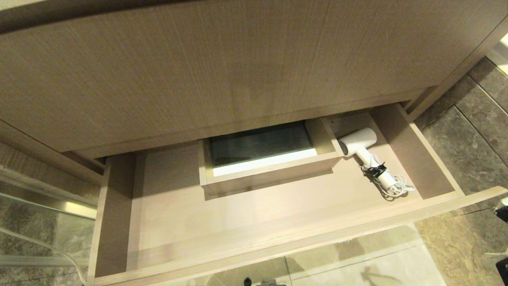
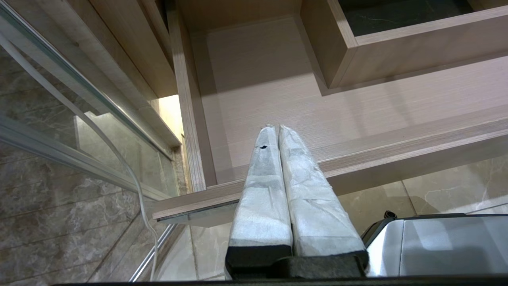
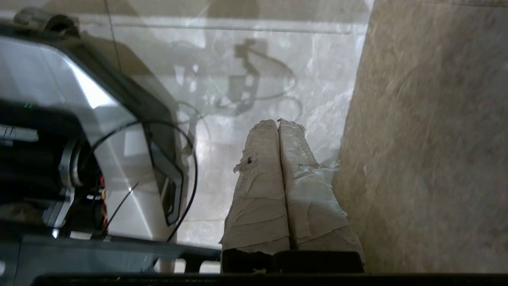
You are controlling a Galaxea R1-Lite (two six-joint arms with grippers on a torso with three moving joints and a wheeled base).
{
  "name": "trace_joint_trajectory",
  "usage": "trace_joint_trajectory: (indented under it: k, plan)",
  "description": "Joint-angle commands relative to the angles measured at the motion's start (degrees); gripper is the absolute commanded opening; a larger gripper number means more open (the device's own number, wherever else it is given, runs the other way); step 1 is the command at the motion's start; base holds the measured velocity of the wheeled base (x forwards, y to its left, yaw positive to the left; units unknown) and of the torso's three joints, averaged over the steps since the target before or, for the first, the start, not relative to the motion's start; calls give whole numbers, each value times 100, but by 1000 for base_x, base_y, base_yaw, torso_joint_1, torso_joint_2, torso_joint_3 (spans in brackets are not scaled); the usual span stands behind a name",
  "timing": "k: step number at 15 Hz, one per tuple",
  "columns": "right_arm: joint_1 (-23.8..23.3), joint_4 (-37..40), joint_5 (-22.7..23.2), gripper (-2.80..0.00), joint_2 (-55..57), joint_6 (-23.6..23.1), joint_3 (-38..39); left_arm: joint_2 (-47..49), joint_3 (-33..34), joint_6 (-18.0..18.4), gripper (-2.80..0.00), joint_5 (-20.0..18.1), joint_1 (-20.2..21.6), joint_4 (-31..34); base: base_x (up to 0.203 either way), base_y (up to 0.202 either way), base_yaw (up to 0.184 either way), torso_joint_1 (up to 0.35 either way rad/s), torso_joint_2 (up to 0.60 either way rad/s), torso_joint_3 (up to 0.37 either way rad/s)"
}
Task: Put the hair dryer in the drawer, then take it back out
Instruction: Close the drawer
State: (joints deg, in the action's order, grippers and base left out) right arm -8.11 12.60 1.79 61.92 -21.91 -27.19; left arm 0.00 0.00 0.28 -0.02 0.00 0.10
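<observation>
Tile floor; drawer (image 1: pixel 246 222) open w/ hair dryer (image 1: pixel 367 157) inside; both claws closed, empty.

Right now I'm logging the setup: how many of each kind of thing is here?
hair dryer: 1
drawer: 1
boxed cutout: 1
grippers, left gripper, right gripper: 2
Total: 5

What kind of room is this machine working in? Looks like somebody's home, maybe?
Probably a bathroom, in a home or hotel. A wood-grain vanity drawer has a boxed cutout, likely for sink plumbing; a small hair dryer lies inside; the marble floor tiles and a glass panel fit too.
</observation>
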Motion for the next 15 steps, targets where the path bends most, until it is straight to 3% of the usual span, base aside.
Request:
trace_joint_trajectory:
  k: [1,9,12,15]
  plan:
    - [20,-138,5,-280,606,-15,-220,0,9,-1,-280,2,0,-1,0,0,0,0,0,0]
    - [13,-430,-87,-280,1777,-69,-1029,0,9,-1,-280,2,0,-1,0,0,0,0,0,0]
    - [-37,-503,-443,-280,2164,-69,-1259,0,9,-1,-280,2,0,-1,0,0,0,0,0,0]
    - [-33,-425,-487,-280,2245,-86,-1254,0,8,-1,-280,2,0,-1,0,0,0,0,0,0]
